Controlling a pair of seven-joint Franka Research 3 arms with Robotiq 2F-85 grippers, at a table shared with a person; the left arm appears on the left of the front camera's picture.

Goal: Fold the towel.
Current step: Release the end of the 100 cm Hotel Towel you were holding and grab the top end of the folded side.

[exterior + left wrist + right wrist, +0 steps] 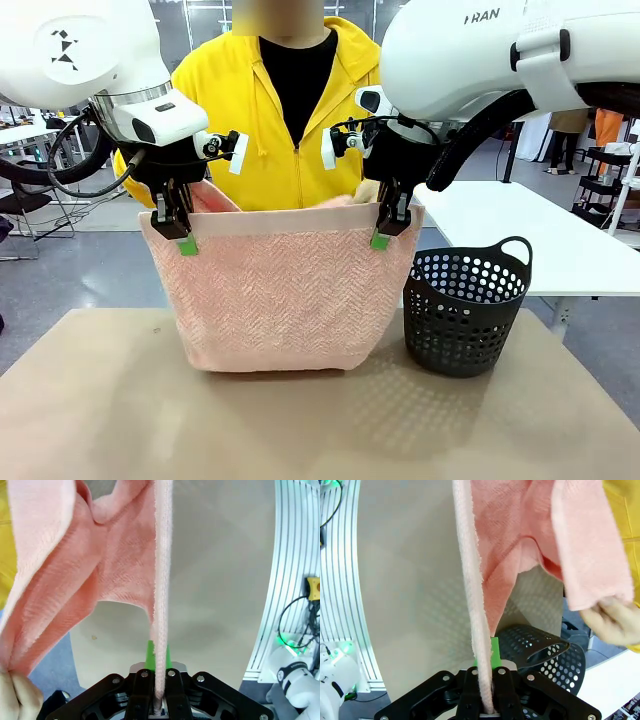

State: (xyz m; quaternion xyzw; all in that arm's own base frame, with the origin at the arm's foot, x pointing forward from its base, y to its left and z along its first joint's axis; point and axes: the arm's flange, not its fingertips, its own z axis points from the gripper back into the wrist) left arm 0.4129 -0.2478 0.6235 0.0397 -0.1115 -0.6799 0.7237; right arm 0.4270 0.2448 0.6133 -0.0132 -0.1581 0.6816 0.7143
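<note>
The towel is held up over the desk, doubled so that its fold hangs lowest, at or just above the desk top, near the black basket. The near hem is clamped at one top corner by the left pincer and at the other by the right pincer; in each wrist view the jaws are seen fully closed on the hem. The far layer is pinched at its corners by the person's hands. For a clean fold, it is judged that both pincers should be moved level and together, the hem stretched taut, and the near edge matched to the far one before anything is released, so that no slack is bunched in the middle.
</note>
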